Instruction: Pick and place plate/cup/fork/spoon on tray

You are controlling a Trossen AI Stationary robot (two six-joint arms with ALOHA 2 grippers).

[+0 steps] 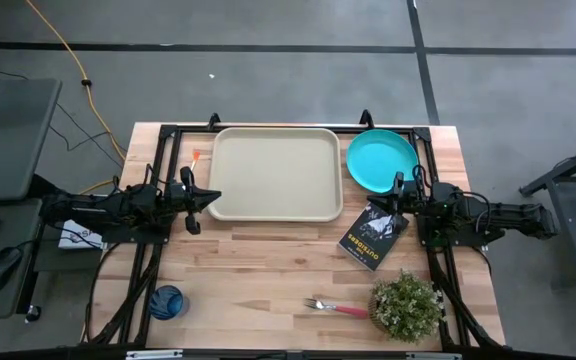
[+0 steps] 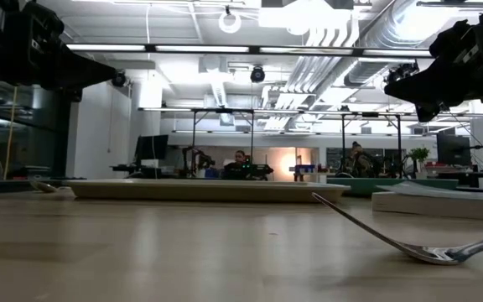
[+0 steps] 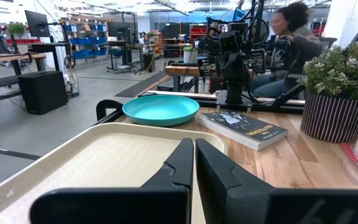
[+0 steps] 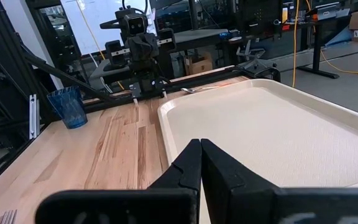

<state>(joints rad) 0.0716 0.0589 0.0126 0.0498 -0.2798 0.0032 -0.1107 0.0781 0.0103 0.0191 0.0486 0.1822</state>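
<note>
On the worktop (image 1: 268, 275), the tray (image 1: 276, 173) sits bare between both closed, waiting grippers, left gripper (image 1: 211, 199) and right gripper (image 1: 380, 207), ready for dishes.

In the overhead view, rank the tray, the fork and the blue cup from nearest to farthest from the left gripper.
From the left gripper, shut at the tray's edge:
1. tray, right beside it.
2. cup, at the table's near left corner.
3. fork, near edge, by the potted plant.
</note>
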